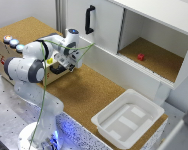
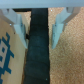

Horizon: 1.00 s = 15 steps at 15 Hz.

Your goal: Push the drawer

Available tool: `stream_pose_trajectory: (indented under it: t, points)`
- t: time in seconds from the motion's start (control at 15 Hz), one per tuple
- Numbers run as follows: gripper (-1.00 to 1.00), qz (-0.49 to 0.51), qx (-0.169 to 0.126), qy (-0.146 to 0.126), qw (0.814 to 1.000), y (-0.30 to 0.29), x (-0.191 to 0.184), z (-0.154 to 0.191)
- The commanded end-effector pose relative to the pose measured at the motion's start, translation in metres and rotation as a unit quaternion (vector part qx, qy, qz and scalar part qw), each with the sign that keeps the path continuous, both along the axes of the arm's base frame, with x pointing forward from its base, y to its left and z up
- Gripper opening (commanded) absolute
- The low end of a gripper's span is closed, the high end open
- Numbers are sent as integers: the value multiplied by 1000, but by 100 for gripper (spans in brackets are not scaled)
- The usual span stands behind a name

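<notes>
The light-brown box with three coloured round buttons stands at the exterior view's left. Its small drawer sticks out from the box, mostly hidden behind my arm. My gripper hangs right at the drawer's outer end, pointing down. In the wrist view the gripper is open, its two pale fingers spread apart. A dark strip runs between them. Tan wood with blue print lies on one side and cork on the other.
A big white cabinet with a black handle stands at the back. Its open compartment holds a small red object. A white plastic tub sits on the cork tabletop at the exterior view's right.
</notes>
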State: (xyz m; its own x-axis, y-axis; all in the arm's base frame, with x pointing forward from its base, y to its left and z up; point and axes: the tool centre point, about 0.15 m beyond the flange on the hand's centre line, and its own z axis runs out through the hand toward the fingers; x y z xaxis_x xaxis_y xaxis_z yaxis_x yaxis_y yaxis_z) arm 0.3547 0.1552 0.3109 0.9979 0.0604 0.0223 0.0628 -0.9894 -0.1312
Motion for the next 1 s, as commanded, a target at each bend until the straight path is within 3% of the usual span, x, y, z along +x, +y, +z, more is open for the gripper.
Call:
stream_pose_trajectory:
  t: [0.0,0.93]
  points:
    - [-100,25,-3,14,1000,-1,0,-8]
    - [-100,115,6,11,993,98,27,-12]
